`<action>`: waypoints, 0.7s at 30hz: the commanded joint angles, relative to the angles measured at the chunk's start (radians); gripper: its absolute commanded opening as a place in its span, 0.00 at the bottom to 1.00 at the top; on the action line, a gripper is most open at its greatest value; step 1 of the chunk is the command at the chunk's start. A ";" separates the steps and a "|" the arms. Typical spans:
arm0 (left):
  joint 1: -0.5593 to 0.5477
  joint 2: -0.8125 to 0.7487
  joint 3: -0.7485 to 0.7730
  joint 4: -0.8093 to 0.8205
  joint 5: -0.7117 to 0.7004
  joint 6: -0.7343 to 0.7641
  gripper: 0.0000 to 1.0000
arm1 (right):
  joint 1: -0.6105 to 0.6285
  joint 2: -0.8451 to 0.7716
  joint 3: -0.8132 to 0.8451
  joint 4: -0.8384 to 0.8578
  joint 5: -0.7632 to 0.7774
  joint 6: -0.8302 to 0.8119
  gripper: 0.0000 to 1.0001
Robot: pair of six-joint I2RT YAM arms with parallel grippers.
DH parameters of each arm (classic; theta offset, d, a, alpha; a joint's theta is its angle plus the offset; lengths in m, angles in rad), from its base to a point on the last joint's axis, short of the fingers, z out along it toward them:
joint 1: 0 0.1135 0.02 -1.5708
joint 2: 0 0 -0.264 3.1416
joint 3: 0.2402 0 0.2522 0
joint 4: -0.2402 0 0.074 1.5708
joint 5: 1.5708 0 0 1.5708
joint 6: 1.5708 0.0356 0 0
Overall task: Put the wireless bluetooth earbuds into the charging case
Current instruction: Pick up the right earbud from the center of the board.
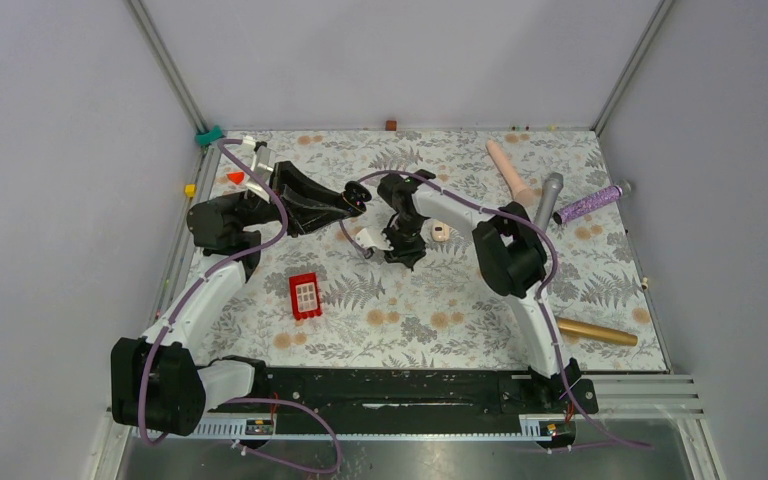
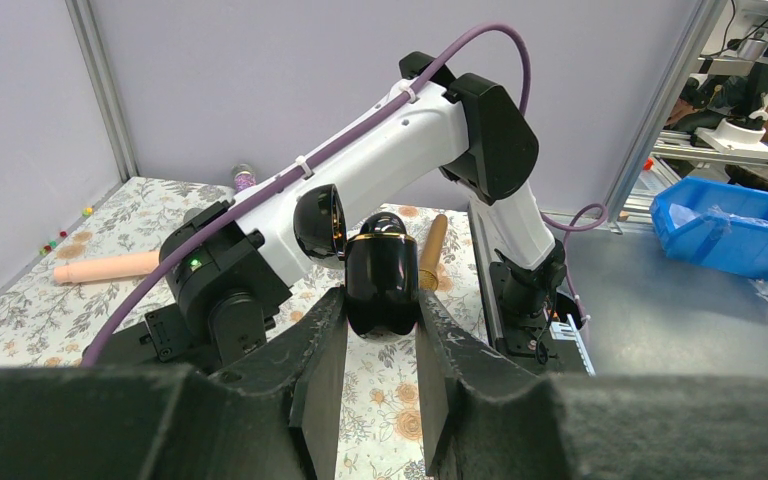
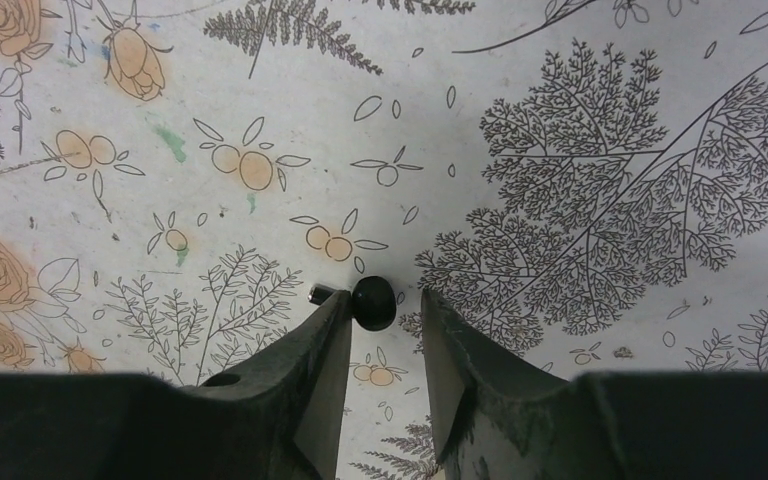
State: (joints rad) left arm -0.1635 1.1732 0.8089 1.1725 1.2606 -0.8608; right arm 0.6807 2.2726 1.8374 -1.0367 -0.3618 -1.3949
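The earbud [image 3: 372, 302] I am after lies on the flowered desk [image 3: 560, 100], a small black bulb with its short stem pointing off to one side. My right hand [image 3: 385, 300] is down over it with the jaws narrow and the bulb between them. One finger [image 3: 325, 350] looks to be touching the bud by the stem, though I can't be sure at this angle. A thin gap shows between the bud and the other finger, so I would not call it gripped.

The charging case [image 2: 382, 285] is in my left hand [image 2: 382, 300]. It is glossy black and pinched between the two fingers, and its lid [image 2: 318, 222] is tipped open behind it. From above, the left hand [image 1: 355, 200] hangs over the middle of the desk, pointing towards the right hand [image 1: 405, 250], which sits just beside it and nearer to me.

A red block [image 1: 305, 296] lies flat, well apart from both hands on the near left. A pink rod [image 1: 508, 170], a grey rod [image 1: 548, 200] and a purple handle [image 1: 592, 203] lie at the far right. A gold tube [image 1: 597, 332] lies near the right arm's base.
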 commanded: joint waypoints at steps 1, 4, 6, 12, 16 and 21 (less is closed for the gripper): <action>0.006 -0.007 0.002 0.046 -0.013 0.019 0.00 | 0.009 0.037 0.069 -0.078 0.033 0.034 0.37; 0.005 -0.006 0.002 0.046 -0.013 0.020 0.00 | 0.008 0.054 0.094 -0.106 0.040 0.044 0.33; 0.006 -0.007 0.003 0.047 -0.013 0.020 0.00 | 0.008 0.060 0.107 -0.120 0.041 0.048 0.28; 0.007 -0.009 0.000 0.046 -0.016 0.022 0.00 | 0.009 0.044 0.133 -0.119 0.035 0.083 0.16; 0.006 -0.012 -0.006 0.027 -0.030 0.035 0.00 | 0.008 -0.009 0.128 -0.065 0.050 0.169 0.13; 0.006 -0.020 -0.014 -0.042 -0.066 0.085 0.00 | 0.000 -0.162 -0.012 0.133 0.115 0.299 0.12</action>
State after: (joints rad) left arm -0.1635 1.1732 0.8070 1.1492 1.2465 -0.8288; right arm 0.6807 2.2848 1.9018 -1.0439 -0.3069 -1.2259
